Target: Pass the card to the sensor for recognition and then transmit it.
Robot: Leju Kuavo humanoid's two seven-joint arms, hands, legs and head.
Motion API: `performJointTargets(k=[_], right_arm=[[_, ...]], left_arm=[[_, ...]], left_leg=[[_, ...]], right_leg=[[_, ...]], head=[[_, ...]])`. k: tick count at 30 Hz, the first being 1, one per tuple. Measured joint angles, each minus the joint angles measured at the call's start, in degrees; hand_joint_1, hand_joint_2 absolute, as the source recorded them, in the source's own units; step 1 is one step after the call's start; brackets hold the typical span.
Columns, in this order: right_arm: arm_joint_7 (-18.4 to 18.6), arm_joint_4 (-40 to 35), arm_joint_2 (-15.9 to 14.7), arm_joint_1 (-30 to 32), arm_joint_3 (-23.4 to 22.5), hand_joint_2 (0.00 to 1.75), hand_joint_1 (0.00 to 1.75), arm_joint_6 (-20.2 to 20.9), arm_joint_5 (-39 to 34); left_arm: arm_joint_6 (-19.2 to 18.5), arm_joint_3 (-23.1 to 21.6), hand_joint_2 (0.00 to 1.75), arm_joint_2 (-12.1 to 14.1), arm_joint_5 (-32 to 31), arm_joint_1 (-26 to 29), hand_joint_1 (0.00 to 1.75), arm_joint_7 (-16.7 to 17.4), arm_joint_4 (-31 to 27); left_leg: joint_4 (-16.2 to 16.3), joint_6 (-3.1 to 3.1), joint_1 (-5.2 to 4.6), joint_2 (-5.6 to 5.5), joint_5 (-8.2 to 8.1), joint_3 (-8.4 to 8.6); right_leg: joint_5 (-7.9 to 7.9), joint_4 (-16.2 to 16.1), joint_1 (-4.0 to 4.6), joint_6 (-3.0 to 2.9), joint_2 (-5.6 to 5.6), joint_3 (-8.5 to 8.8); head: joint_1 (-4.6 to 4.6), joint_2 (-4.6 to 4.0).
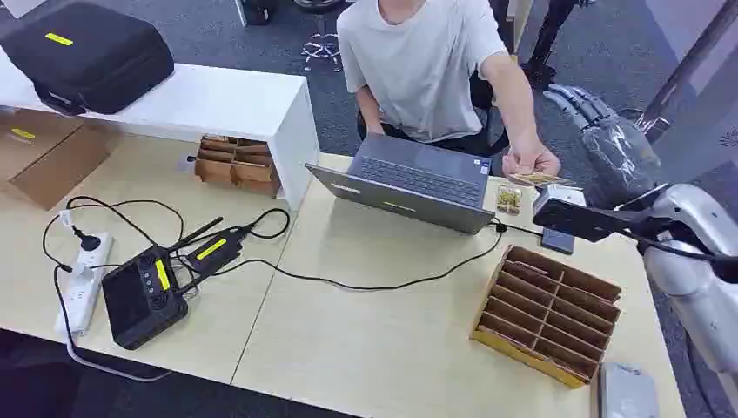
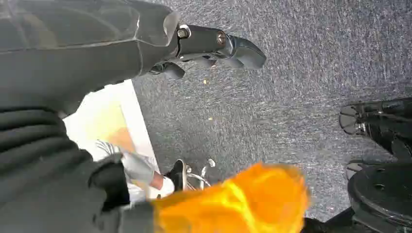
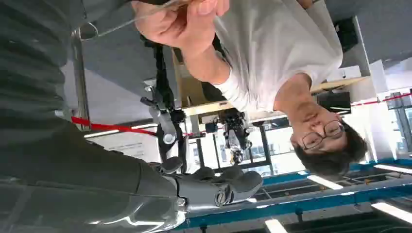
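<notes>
Our right hand [image 1: 581, 106] hangs raised, fingers apart, empty. A person's hand [image 1: 529, 162] holds the card [image 1: 538, 178] above the sensor [image 1: 559, 198]. Left hand [image 2: 214, 46] seemingly empty, over floor.

A person's hand [image 1: 527, 160] holds the tan card [image 1: 537, 178] flat above the white sensor [image 1: 560, 197].

Right hand [image 1: 600, 117] raised, fingers extended, empty; left hand [image 2: 214, 46] hangs, fingers apart.
</notes>
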Motion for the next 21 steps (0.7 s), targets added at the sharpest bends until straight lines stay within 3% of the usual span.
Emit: performJointTargets(k=[21], right_arm=[[-1.5,0.1,0.1,1.0,-0.1,1.75,1.75,0.0,-2.6]], left_arm=[[-1.1,0.6,0.00,0.0,-1.9,-0.3,0.00,-1.7,0.7]], left_leg=[[0.0,0.00,0.00,0.00,0.00,0.00]], right_leg=[[0.00,0.0,0.00,0.00,0.01,-0.02]], head=[[0.00,0.00]])
